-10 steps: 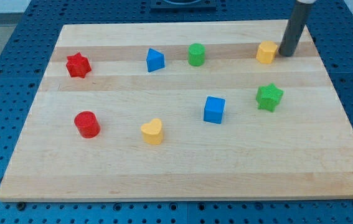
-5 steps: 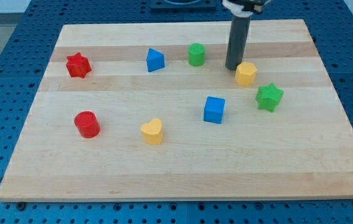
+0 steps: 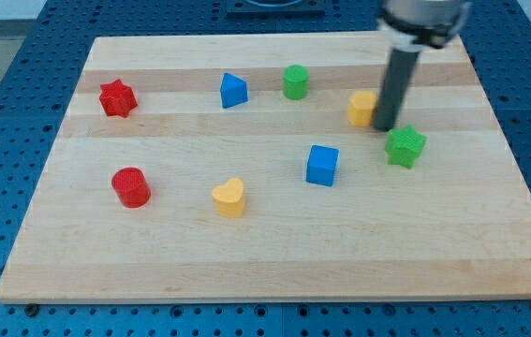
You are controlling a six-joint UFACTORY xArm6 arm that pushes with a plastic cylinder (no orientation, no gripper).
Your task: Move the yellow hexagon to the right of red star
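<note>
My tip (image 3: 384,127) on tabletop (image 3: 274,262); a bare rod, no end effector jaws to read. Yellow hexagon (image 3: 361,109) touching tip's left side. Green star (image 3: 405,146) just right-below. Red star (image 3: 116,98) far left.

A pale wooden board (image 3: 274,257) lies on a blue perforated table (image 3: 3,84) and carries eight small blocks. Taking the blue cube (image 3: 322,165) as landmark: the yellow heart (image 3: 229,198) sits to its left and slightly lower, and the red cylinder (image 3: 131,186) farther left. The green star (image 3: 405,146) lies to its right, a little higher. Above the cube and to its right rests the yellow hexagon (image 3: 361,108), with my tip (image 3: 383,127) touching its right side. The green cylinder (image 3: 295,81) stands above the cube, the blue triangle (image 3: 233,90) up-left, and the red star (image 3: 116,98) far up-left.
</note>
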